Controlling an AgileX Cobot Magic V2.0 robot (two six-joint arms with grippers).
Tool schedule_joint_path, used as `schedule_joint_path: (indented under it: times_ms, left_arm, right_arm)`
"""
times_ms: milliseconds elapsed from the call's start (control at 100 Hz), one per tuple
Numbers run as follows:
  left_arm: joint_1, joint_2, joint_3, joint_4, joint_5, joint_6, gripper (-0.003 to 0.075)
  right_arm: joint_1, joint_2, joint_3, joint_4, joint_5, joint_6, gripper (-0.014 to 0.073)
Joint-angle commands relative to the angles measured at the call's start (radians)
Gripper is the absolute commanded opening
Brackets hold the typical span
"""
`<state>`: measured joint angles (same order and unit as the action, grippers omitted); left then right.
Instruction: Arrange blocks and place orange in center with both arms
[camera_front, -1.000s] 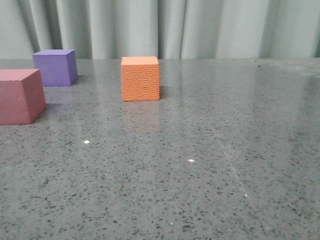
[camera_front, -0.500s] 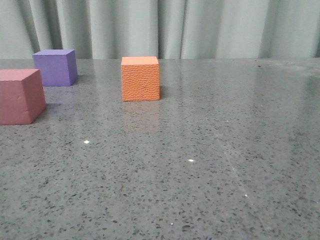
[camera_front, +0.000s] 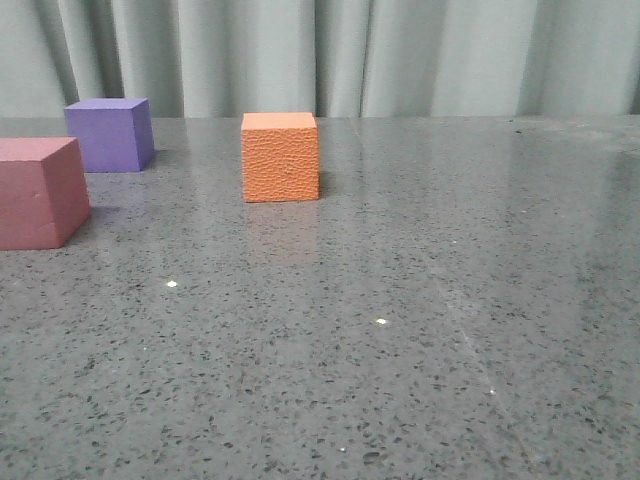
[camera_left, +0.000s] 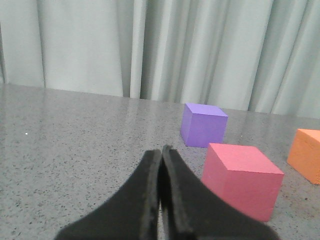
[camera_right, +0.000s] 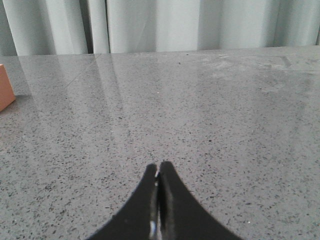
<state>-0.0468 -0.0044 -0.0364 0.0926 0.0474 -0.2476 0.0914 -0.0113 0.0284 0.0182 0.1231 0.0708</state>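
Note:
The orange cube (camera_front: 281, 157) with a pebbled surface stands on the grey table, left of the middle of the front view. A purple cube (camera_front: 110, 134) sits further left and back, and a pinkish-red cube (camera_front: 38, 192) lies at the left edge, nearer. In the left wrist view my left gripper (camera_left: 161, 151) is shut with nothing in it, short of the pinkish-red cube (camera_left: 242, 180), with the purple cube (camera_left: 202, 125) and the orange cube (camera_left: 306, 155) beyond. My right gripper (camera_right: 158, 166) is shut and empty over bare table, with only a corner of the orange cube (camera_right: 5, 93) showing. Neither arm shows in the front view.
The speckled grey tabletop (camera_front: 420, 300) stretches out to the right of the cubes. A pale pleated curtain (camera_front: 400, 55) hangs along the table's far edge.
The cubes appear a pixel or two further left in the front view; otherwise nothing has visibly moved.

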Motion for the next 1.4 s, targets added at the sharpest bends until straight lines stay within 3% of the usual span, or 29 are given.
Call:
schedule_joint_path:
  times_ms: [0,210,440,650,1000,1100,1200,1240,1310,1340,1390]
  left_arm:
    - [-0.005,0.024,-0.128,-0.031,0.020,-0.015,-0.0019]
    - [-0.005,0.258,-0.470,-0.041,0.332,-0.015,-0.0019]
    - [-0.005,0.550,-0.803,-0.041,0.515,0.055,-0.0019]
    - [-0.005,0.724,-0.957,-0.041,0.523,0.057,-0.0019]
    - [-0.005,0.829,-0.974,-0.043,0.512,0.057,-0.0008]
    - [-0.005,0.836,-0.974,-0.068,0.512,0.057,0.0120]
    - [-0.005,0.836,-0.974,-0.080,0.512,0.058,0.0388]
    - [-0.005,0.836,-0.974,-0.093,0.512,0.058,0.0538]
    - [-0.005,0.836,-0.974,-0.100,0.514,0.058,0.0703]
    - [-0.005,0.836,-0.974,-0.100,0.518,0.058,0.0721]
    - [-0.005,0.836,-0.974,-0.108,0.528,0.063,0.0688]
  right_arm:
    - [-0.007,-0.020,-0.014,0.001,-0.090,-0.007,-0.0067]
    - [-0.007,-0.020,-0.014,0.001,-0.090,-0.007,-0.0067]
    - [-0.007,-0.020,-0.014,0.001,-0.090,-0.007,-0.0067]
    - [-0.007,-0.020,-0.014,0.001,-0.090,-0.007,-0.0067]
    - [-0.007,-0.020,-0.014,0.001,-0.090,-0.007,-0.0067]
    - [-0.007,-0.020,-0.014,0.001,-0.090,-0.007,-0.0067]
    - [-0.007,-0.020,-0.014,0.001,-0.090,-0.007,-0.0067]
    - [-0.007,-0.020,-0.014,0.001,-0.090,-0.007,-0.0067]
    - [-0.007,-0.020,-0.014,0.001,-0.090,-0.007,-0.0067]
    - [-0.007,-0.020,-0.014,0.001,-0.090,-0.007,-0.0067]
    - [-0.007,-0.020,-0.014,0.001,-0.090,-0.007,-0.0067]
